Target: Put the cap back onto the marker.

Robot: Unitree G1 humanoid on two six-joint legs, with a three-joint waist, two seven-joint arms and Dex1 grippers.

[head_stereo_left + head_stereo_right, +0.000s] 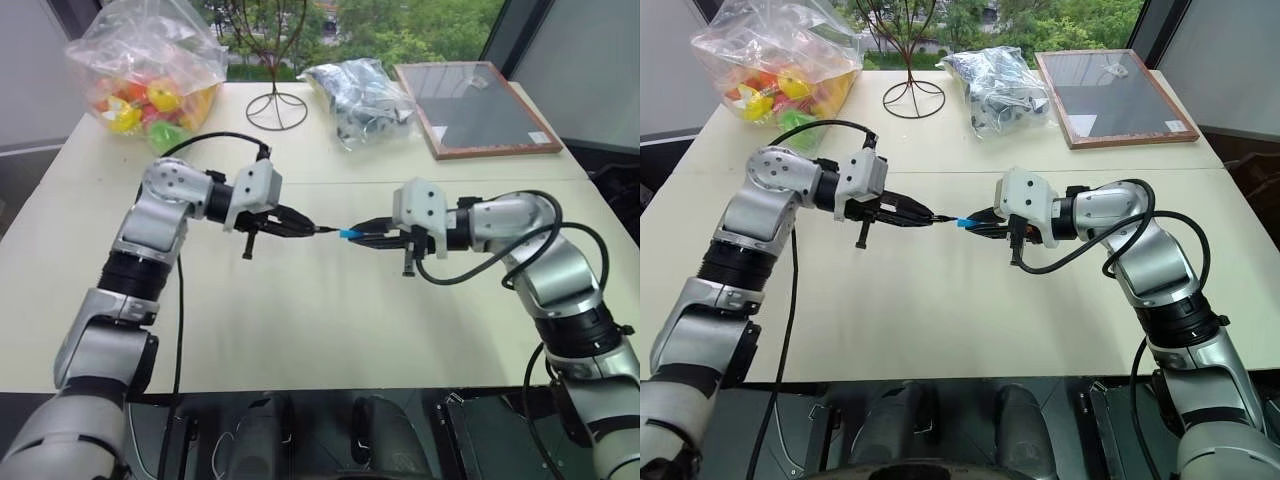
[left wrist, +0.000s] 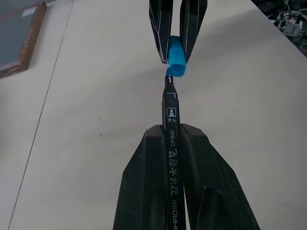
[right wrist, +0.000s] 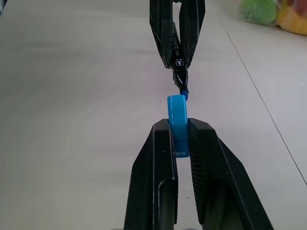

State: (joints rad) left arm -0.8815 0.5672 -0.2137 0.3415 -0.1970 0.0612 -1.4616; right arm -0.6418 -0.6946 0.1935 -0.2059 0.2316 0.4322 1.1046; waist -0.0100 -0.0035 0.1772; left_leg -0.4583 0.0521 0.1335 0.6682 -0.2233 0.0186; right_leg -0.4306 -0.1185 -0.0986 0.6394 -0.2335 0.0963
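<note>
Marker [image 2: 171, 143] held in mid-air above white table [image 1: 300, 330], tip meeting open mouth of blue cap [image 3: 178, 117]. Cap not yet seated: tip at or just inside mouth, depth unclear. Remaining, by my judgement: push 2 parts together until cap closes. Left gripper [image 1: 300, 228] pinches marker barrel. Right gripper [image 1: 368, 236] pinches cap. Both point toward each other, roughly level.

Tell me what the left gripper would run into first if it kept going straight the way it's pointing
Most likely the cap, held in the right gripper. The left gripper holds the marker, whose tip sits right at the cap's mouth.
</note>
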